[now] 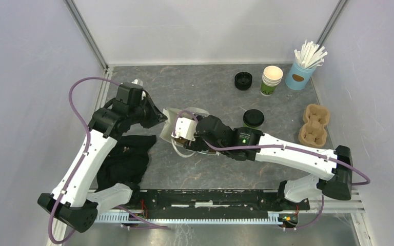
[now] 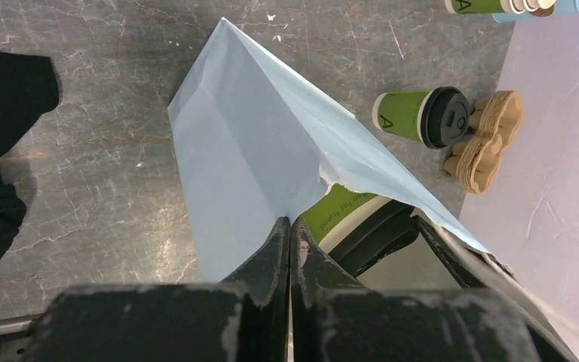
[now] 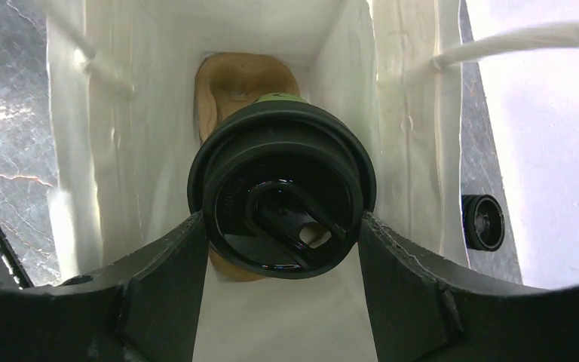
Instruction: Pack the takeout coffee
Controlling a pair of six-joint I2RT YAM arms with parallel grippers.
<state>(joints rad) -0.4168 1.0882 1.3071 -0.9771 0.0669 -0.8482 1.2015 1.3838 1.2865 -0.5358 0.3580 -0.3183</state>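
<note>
A white paper bag [image 1: 170, 122] stands open on the table. My left gripper [image 1: 159, 119] is shut on the bag's rim, fingers pressed together on the paper in the left wrist view [image 2: 290, 222]. My right gripper [image 1: 182, 134] reaches into the bag's mouth, shut on one takeout coffee [image 3: 281, 197]. Its jaws clamp the black lid from both sides. That cup's green body shows past the bag's edge [image 2: 339, 207]. A brown cardboard carrier [image 3: 234, 79] lies at the bag's bottom under the cup. The second takeout coffee [image 1: 253, 118] stands on the table to the right, also seen in the left wrist view [image 2: 422, 115].
A stack of black lids [image 1: 243, 80], a stack of lidless cups [image 1: 271, 80] and a blue cup of white sticks [image 1: 301, 72] stand at the back right. Brown cardboard carriers [image 1: 314, 123] lie at the right. A black cloth [image 1: 125, 161] lies by the left arm.
</note>
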